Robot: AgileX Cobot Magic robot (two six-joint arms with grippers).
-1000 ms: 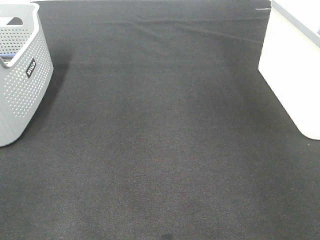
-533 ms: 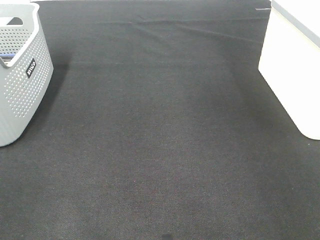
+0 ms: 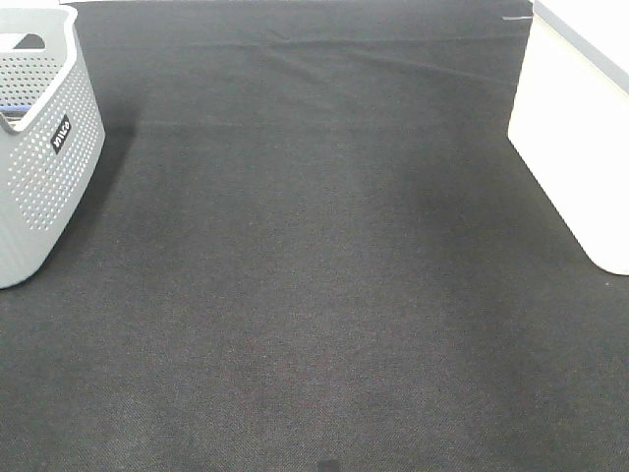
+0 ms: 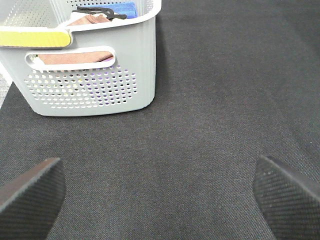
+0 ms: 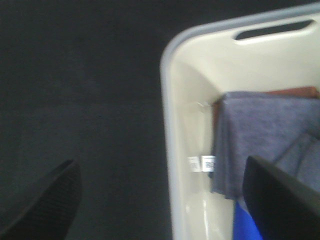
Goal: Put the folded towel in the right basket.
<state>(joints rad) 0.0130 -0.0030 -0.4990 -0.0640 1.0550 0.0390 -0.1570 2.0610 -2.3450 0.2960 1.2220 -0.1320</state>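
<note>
Up on the high camera, the black mat (image 3: 314,295) fills the picture. The grey basket (image 3: 44,147), dotted with small holes, sits at ten o'clock, and the white basket (image 3: 575,147) is at two o'clock, cut off by the edge of the view.

On the left wrist camera, the left gripper (image 4: 160,200) is spread wide, with only mat showing between its two dark fingers (image 4: 32,192). It hangs over the mat close to the grey basket. That basket has a yellow strip (image 4: 32,37) on its rim. A brownish cloth (image 4: 80,56) shows through the handle slot, and something blue (image 4: 122,9) lies deeper in.

The right wrist picture is a bit blurred. The right gripper (image 5: 160,200) is spread wide too and holds nothing, with one finger over the mat and the other over the white basket's inside. The folded towel (image 5: 260,135), grey-blue, lies inside the white basket, close to its wall. Something brown (image 5: 295,92) is touching it on one side and a bright blue patch (image 5: 247,225) on the other. Two small white tags (image 5: 201,163) sit at the towel's edge, too blurred to read.
</note>
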